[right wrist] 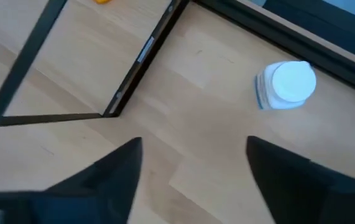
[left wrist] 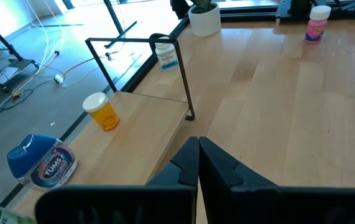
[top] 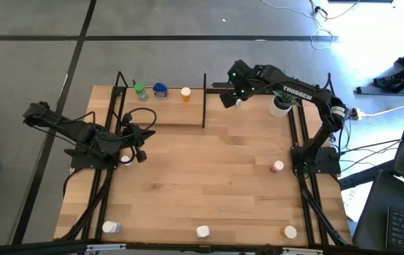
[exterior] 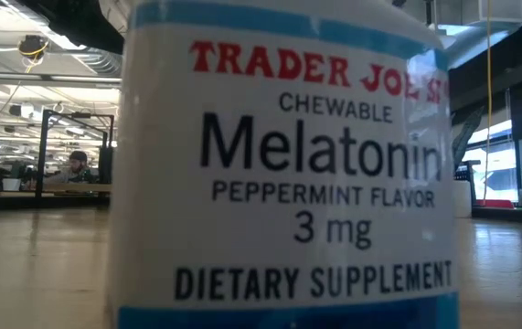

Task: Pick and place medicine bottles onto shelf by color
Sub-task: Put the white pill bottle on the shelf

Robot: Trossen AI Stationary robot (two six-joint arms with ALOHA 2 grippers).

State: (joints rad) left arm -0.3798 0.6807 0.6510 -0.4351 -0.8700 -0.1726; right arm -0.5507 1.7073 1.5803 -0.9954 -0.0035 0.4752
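The right gripper hovers near the far edge of the table, just beside the end post of the shelf, a flat light-wood board framed by thin black metal posts. In the right wrist view its two dark fingers stand wide apart with nothing between them, and a small white-capped white bottle with a blue-banded label stands on the pale wooden tabletop ahead of them, off to one side of the gap.

The left gripper waits over the table's left side by the shelf, its fingers pressed together and empty.

Three bottles already stand along the shelf's far edge: a green one, a blue-capped one and an orange one with a pale cap. Others remain loose on the table: a pink one with a white cap near the right side, and three along the near edge, of which the melatonin bottle fills the low view. A white pot with a plant sits under the right arm.

The likely target is the white-capped bottle, though its spot in the high view is hard to make out beneath the gripper. The risk I see is the offset: descending without centring would let one finger strike the cap and topple or roll the bottle towards the table edge or the black post.
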